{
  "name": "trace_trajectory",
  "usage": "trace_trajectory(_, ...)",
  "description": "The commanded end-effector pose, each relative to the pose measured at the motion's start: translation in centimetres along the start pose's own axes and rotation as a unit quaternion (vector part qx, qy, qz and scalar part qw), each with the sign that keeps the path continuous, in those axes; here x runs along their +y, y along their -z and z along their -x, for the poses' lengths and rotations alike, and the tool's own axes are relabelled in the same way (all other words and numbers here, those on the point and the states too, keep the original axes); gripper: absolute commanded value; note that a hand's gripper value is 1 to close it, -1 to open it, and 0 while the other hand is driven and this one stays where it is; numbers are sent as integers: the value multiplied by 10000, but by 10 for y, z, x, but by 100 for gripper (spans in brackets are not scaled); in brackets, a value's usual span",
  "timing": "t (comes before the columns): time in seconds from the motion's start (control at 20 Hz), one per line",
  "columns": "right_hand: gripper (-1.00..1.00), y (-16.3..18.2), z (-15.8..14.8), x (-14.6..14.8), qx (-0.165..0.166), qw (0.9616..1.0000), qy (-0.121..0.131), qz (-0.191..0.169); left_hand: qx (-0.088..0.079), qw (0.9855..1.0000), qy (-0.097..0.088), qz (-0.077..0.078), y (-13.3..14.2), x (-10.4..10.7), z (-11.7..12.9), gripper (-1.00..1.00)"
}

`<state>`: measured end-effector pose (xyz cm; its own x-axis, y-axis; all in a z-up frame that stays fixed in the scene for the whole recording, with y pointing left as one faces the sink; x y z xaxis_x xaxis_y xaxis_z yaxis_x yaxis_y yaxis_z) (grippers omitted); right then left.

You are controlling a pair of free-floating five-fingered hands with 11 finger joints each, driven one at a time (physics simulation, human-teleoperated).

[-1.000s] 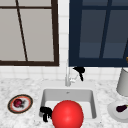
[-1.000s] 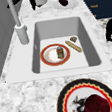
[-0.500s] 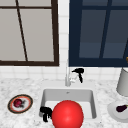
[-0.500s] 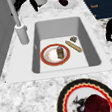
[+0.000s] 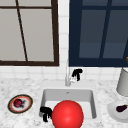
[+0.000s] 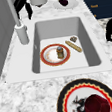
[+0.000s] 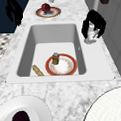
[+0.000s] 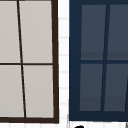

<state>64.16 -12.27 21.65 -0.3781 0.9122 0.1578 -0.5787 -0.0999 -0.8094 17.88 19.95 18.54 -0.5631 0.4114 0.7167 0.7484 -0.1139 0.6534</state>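
right black hand (image 5: pixel 77 74): we find it at the back edge of the white sink (image 5: pixel 93 100), fingers curled down over the white faucet handle (image 7: pixel 91 37), just right of the upright white faucet pipe (image 5: pixel 67 76); in the right side view (image 7: pixel 93 22) the fingers hang over the handle on both sides, and we count it as open around, not gripping, the handle

left black hand (image 5: pixel 45 113): we log it hanging at the sink's front left corner, fingers curled downward, holding nothing; in the left side view (image 6: pixel 111 29) it hovers off the worktop's front edge

sink basin: we list a round white plate with an orange-red rim (image 6: pixel 54 54) on the floor, a small brown jar (image 6: pixel 60 52) standing upright on it, a tan stick-shaped piece (image 6: pixel 73 46) lying beside the plate, and a small brown lump (image 6: pixel 73 38) at the stick's far end

marble worktop (image 5: pixel 25 87), left end: a patterned round plate (image 5: pixel 20 103) carrying a dark red round fruit (image 5: pixel 18 102)

worktop, right end: a plain white plate (image 5: pixel 115 112) with a dark purple item (image 5: pixel 121 108), and a grey cylindrical container (image 5: pixel 123 82) behind it

a large red ball (image 5: pixel 67 114) covers the sink's front edge in the front view
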Motion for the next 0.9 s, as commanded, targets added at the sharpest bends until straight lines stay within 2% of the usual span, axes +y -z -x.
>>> trace_trajectory(0.0, 100, 15, -1, 1, -14, 9992, 58, -401, 0, 10000, 0, 0, 0, 0, 0, 0)
trace_trajectory(0.1, 100, 18, 1, 6, -33, 9992, 113, -394, 0, 10000, 0, 0, 0, 0, 0, 0)
trace_trajectory(0.35, 100, 30, 4, 2, -104, 9999, 113, -73, 0, 10000, 0, 0, 0, 0, 0, 0)
trace_trajectory(0.4, -100, 33, 7, -3, -145, 9997, 174, 14, 0, 10000, 0, 0, 0, 0, 0, 0)
trace_trajectory(0.45, -100, 33, 18, -14, -202, 9995, 61, 231, 0, 10000, 0, 0, 0, 0, 0, 0)
trace_trajectory(0.55, -100, 36, 28, -20, -491, 9980, 231, 323, 0, 10000, 0, 0, 0, 0, 0, 0)
trace_trajectory(0.7, -100, 36, 39, -20, -773, 9942, 580, 462, 0, 10000, 0, 0, 0, 0, 0, 0)
trace_trajectory(0.85, -100, 45, 45, -13, -1097, 9884, 964, 413, 0, 10000, 0, 0, 0, 0, 0, 0)
